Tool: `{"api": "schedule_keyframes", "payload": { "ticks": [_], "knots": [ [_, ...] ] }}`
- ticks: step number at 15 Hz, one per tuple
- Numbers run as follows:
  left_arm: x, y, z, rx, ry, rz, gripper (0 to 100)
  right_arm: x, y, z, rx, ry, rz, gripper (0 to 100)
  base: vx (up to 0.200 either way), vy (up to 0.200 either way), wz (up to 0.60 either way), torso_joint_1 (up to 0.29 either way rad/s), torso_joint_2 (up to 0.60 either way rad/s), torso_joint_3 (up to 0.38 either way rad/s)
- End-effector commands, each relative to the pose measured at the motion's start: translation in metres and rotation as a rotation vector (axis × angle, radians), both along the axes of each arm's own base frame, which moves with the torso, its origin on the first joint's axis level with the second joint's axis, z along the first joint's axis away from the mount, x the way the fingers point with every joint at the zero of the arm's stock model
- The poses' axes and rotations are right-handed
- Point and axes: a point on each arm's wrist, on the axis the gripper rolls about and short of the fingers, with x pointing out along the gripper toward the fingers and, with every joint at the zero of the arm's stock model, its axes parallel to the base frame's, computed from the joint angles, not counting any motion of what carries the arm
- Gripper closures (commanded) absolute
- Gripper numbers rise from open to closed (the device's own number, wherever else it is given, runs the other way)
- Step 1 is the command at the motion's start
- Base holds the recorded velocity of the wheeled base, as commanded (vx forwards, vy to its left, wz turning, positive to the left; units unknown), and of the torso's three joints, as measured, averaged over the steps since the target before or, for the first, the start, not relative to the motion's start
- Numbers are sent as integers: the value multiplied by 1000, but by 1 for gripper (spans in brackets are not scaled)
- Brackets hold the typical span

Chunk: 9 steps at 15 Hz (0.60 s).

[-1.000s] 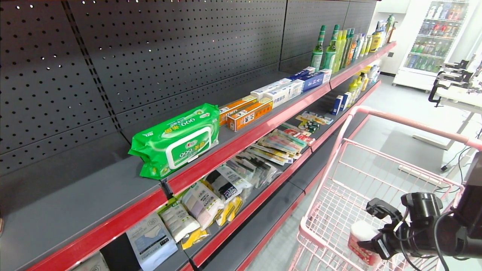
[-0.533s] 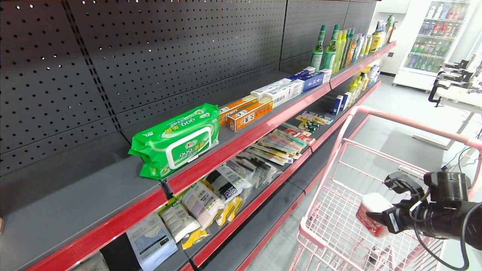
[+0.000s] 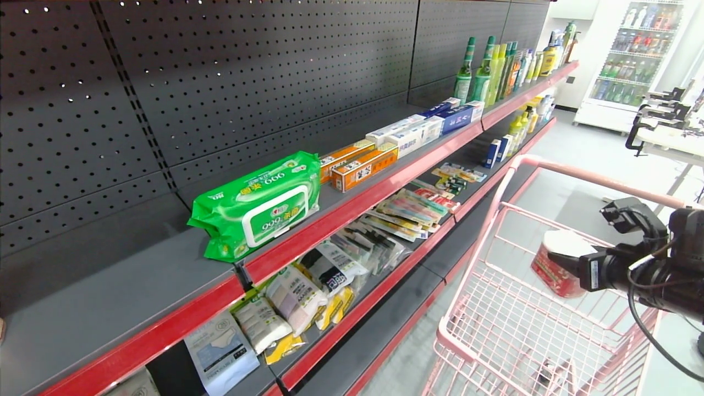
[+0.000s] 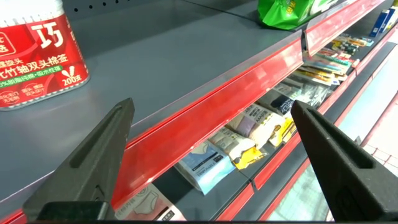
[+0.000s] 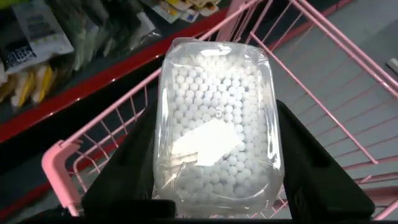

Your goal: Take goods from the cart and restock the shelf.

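Observation:
A cotton swab jar (image 3: 550, 272) with a red label and clear lid hangs above the pink cart (image 3: 498, 209), with my right gripper (image 3: 575, 247) shut on its sides. Seen from the right wrist, the jar (image 5: 217, 124) shows white swab heads through its lid, between the black fingers (image 5: 121, 171) of the right gripper (image 5: 217, 180). My left gripper (image 4: 211, 155) stands open in front of the grey top shelf (image 4: 186, 56), nothing between its fingers. A second red-labelled swab jar (image 4: 37, 50) stands upright on that shelf.
A green wipes pack (image 3: 258, 203) lies on the top shelf (image 3: 126, 275), with orange and blue boxes (image 3: 363, 165) and bottles (image 3: 484, 71) farther along. Packets fill the lower shelf (image 3: 308, 286). Bare grey shelf lies left of the wipes.
My right gripper has risen with the swab jar from low in the cart basket up to its rim height, drifting right. The shelf goods have not moved.

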Motion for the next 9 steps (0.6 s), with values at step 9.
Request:
{"api": "schedule_keyframes", "payload": {
  "ticks": [9],
  "knots": [
    [0,0,0,-3,1,1,0,-3,14,11,-39,-35,-123,100,0,0,0,0,0,0]
  ]
}}
